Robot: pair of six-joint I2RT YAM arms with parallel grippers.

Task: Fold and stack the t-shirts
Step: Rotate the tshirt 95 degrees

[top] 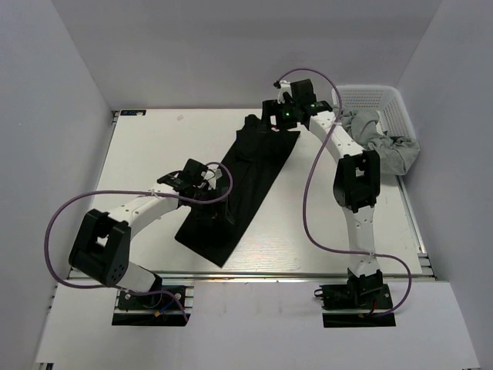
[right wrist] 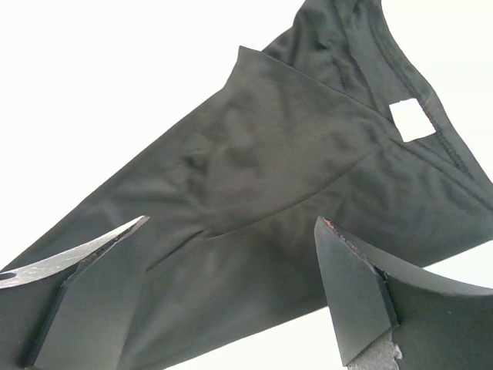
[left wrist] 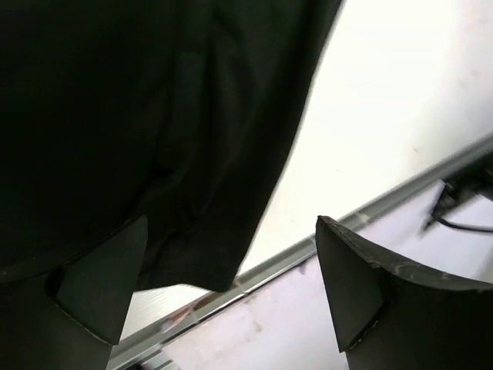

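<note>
**Top external view: black shirt in a long strip, both claws wide open**

From above you see the black t-shirt (top: 235, 185) lying flat on the white table (top: 146, 154), folded into a narrow strip. The strip runs on a slant from near the front edge, between the two arms, up toward the far right.

Your left gripper (top: 202, 183) sits over the nearer half of that strip. In the left wrist view its jaws stand far apart and grasp nothing. The dark cloth (left wrist: 154, 116) fills the upper left of that picture and passes under one finger. The bare table and the metal rail (left wrist: 296, 250) at its edge show between the jaws.

Your right gripper (top: 276, 117) is at the far end of the strip, over the collar. In the right wrist view its jaws are also spread wide, with nothing held. Below them the shirt (right wrist: 254, 177) lies with its folded layers overlapping. The small pale neck label (right wrist: 408, 119) shows just inside the collar, toward the upper right.

The grey t-shirts (top: 383, 142) are bunched together at the right side of the table. They spill over the near rim of the white basket (top: 373, 99), well apart from both claws.
</note>
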